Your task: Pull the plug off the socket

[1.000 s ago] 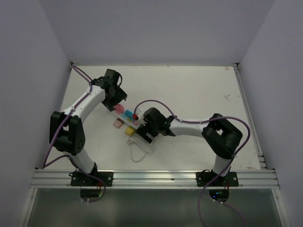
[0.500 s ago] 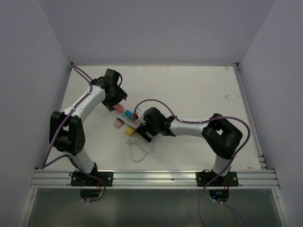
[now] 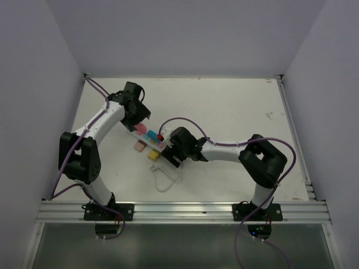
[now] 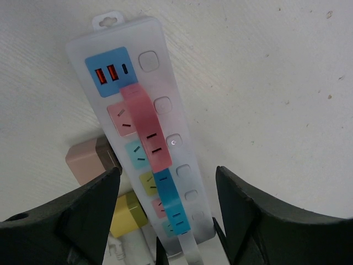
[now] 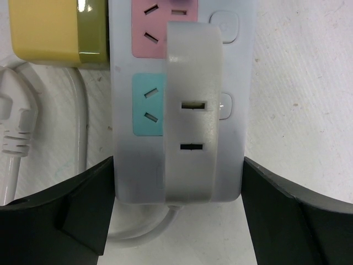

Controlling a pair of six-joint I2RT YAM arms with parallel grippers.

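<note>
Two grippers straddled the power strip [image 3: 150, 136], which lay left of centre in the overhead frame. At its far end the left gripper [image 4: 167, 168] stood released, fingers clear of the casing. Lower down, the right gripper [image 5: 177, 160] flanked the end bearing a white plug [image 5: 193, 110]; whether it clamped the casing could not be told.

Pretty clearly a robotics lab test cell: a bare white counter [image 3: 224, 106] boxed in by plain pale walls [image 3: 185, 33] on three sides. An aluminium rail [image 3: 185, 212] runs along the near edge with the left arm [image 3: 106, 120] and right arm [image 3: 224, 151] bolted on, purple cables [image 3: 283, 151] looping off them.
</note>
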